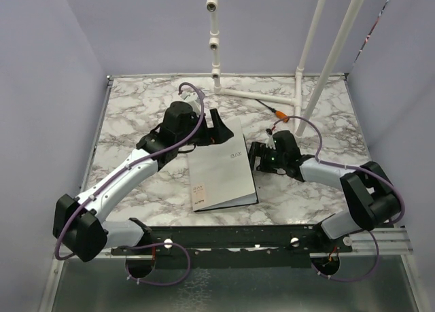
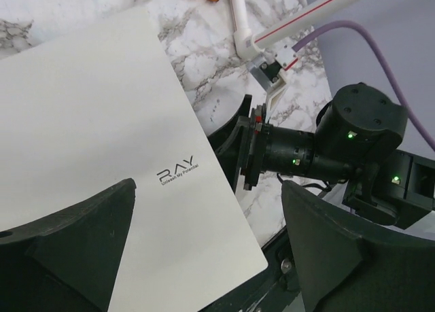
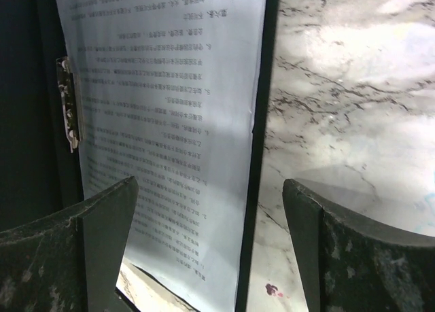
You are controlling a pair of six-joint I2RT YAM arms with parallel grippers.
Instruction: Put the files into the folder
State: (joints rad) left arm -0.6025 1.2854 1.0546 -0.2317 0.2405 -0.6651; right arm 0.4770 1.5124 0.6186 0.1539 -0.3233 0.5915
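Note:
The folder (image 1: 221, 169) lies in the middle of the table, grey-beige cover up, with small print and a red mark near its front. In the left wrist view the cover (image 2: 88, 122) fills the left side. My left gripper (image 1: 209, 132) is open over the cover's far edge, holding nothing. My right gripper (image 1: 257, 157) is open at the folder's right edge. The right wrist view looks in under the cover. There a printed white sheet of the files (image 3: 170, 122) lies on the black inside (image 3: 27, 122), beside the metal clip (image 3: 66, 105).
A white pipe frame (image 1: 258, 94) stands at the back of the marble table (image 1: 129, 122). An orange-handled screwdriver (image 1: 275, 113) lies beside it. The two grippers are close together across the folder's far right corner. A small red spot (image 3: 272, 289) marks the table.

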